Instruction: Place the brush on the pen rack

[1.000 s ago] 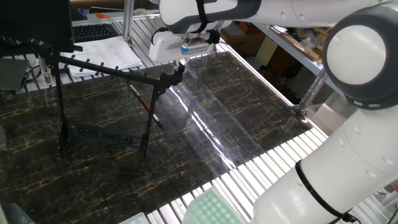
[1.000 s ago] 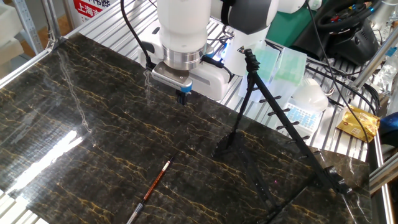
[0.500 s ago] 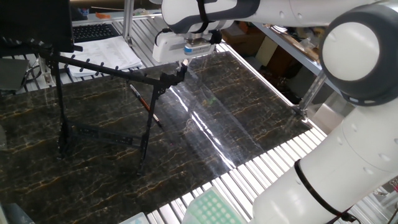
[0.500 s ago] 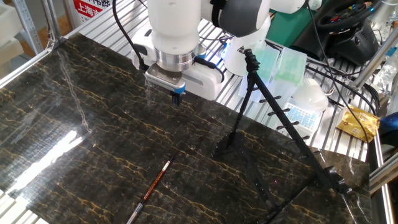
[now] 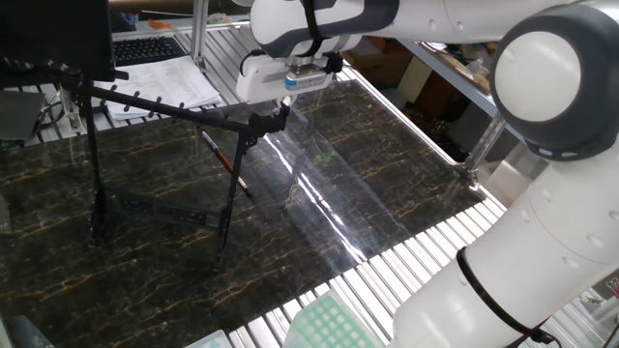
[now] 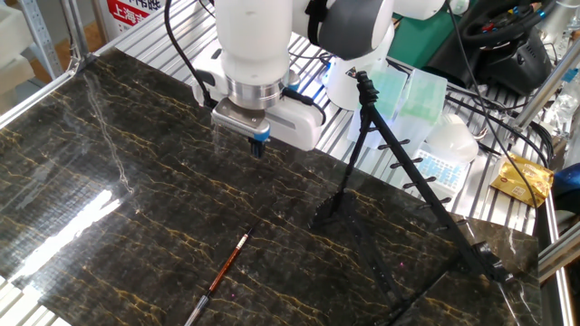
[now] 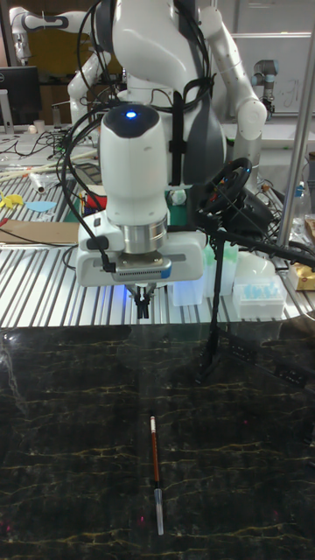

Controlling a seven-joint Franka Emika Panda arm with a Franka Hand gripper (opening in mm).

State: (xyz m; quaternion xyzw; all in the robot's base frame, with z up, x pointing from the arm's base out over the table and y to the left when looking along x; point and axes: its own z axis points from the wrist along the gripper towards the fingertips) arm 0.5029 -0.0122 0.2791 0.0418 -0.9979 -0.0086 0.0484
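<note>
Sliding a little further along the far edge of the table, away from the rack, the gripper [image 6: 257, 145] has sunk slightly over the last second and carries nothing. Its two short, black fingers [image 7: 140, 308] point straight down and sit pressed close together, with no gap visible between them in any view. The white wrist stands vertical above them, and a blue light glows on the top of the arm [image 7: 131, 114] in the tall fixed view.

Down on the dark marble table [image 6: 109, 172] the brush [image 6: 220, 273] lies flat, well apart from the gripper and nearer the front edge in the tall fixed view. In that view it runs almost straight toward the camera [image 7: 156, 472], red-orange section at the far end and pale tip at the near end. From the first fixed view it shows as a thin slanted stick [image 5: 225, 162] partly behind the rack's rods.

The pen rack [image 5: 145, 155] stands upright on the table, its long pegged top bar slanting across the view, its legs planted on the marble and a low crossbar joining them. In the other fixed view the rack [image 6: 399, 163] stands to the right of the gripper, near the table's far right corner. The brush touches neither rack nor gripper.
</note>
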